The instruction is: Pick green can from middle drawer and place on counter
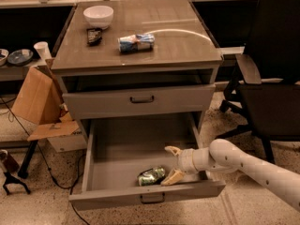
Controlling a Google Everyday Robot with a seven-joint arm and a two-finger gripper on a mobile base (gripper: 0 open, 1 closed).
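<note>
The green can (151, 176) lies on its side on the floor of the open middle drawer (117, 146), near the drawer's front wall. My gripper (171, 164) is inside the drawer, just right of the can, reaching in from the right on a white arm. Its two tan fingers (171, 177) are spread open; the lower one is next to the can's right end and nothing is held. The counter (173, 46) is the glossy grey-brown cabinet top with a curved white streak.
On the counter are a blue-and-white can (136, 42), a white bowl (98, 16) and a small dark object (94, 35). The drawer above (140, 100) is shut. A black chair (269, 78) stands to the right, and a cardboard box (40, 102) to the left.
</note>
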